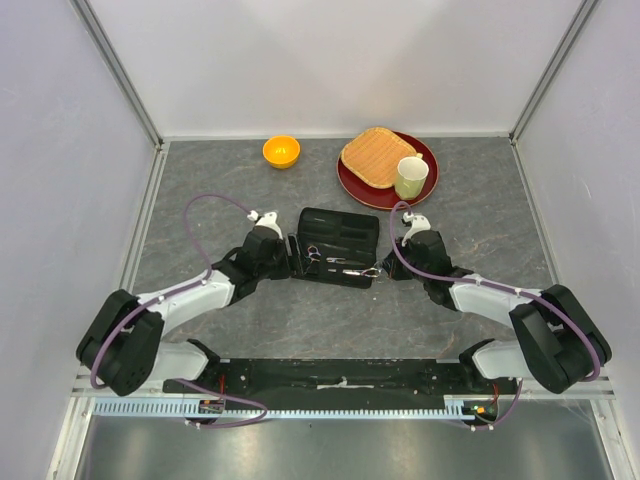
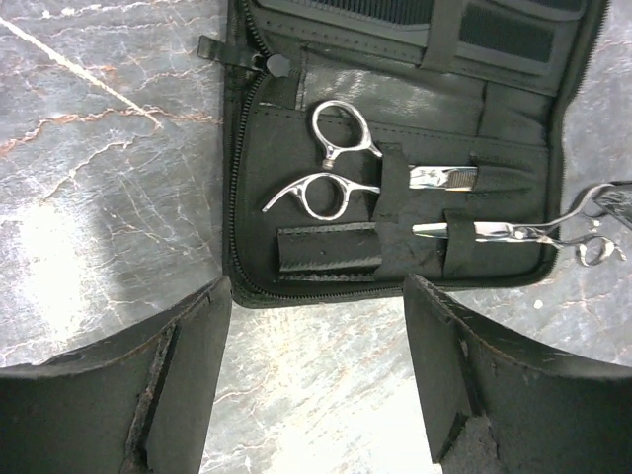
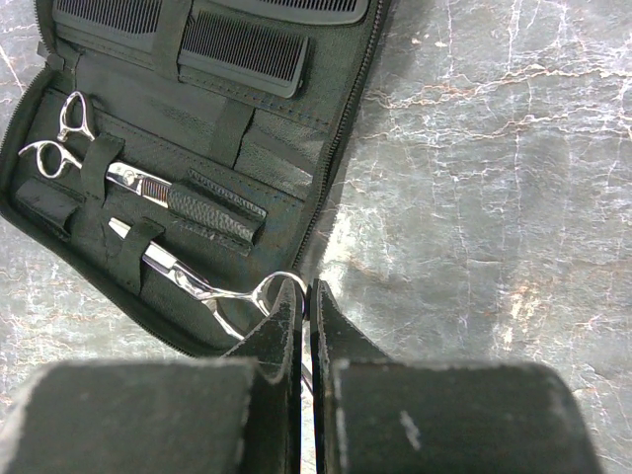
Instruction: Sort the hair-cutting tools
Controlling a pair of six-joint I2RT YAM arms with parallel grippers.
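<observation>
The black zip case (image 1: 338, 245) lies open at the table's middle. One pair of silver scissors (image 2: 341, 148) is tucked under its straps, rings to the left. A second pair of scissors (image 2: 513, 232) sits in the lower strap with its rings sticking out past the case's right edge. My right gripper (image 3: 307, 291) is shut on a finger ring of this second pair of scissors (image 3: 197, 281). Two black combs (image 3: 242, 44) (image 3: 306, 8) lie in the case's far half. My left gripper (image 2: 316, 326) is open and empty, just off the case's left edge, over bare table.
An orange bowl (image 1: 281, 151) stands at the back. A red plate (image 1: 360, 192) at back right carries a woven tan slab (image 1: 372, 155) and a pale green cup (image 1: 411, 177). White walls enclose the grey marbled table (image 1: 200, 180).
</observation>
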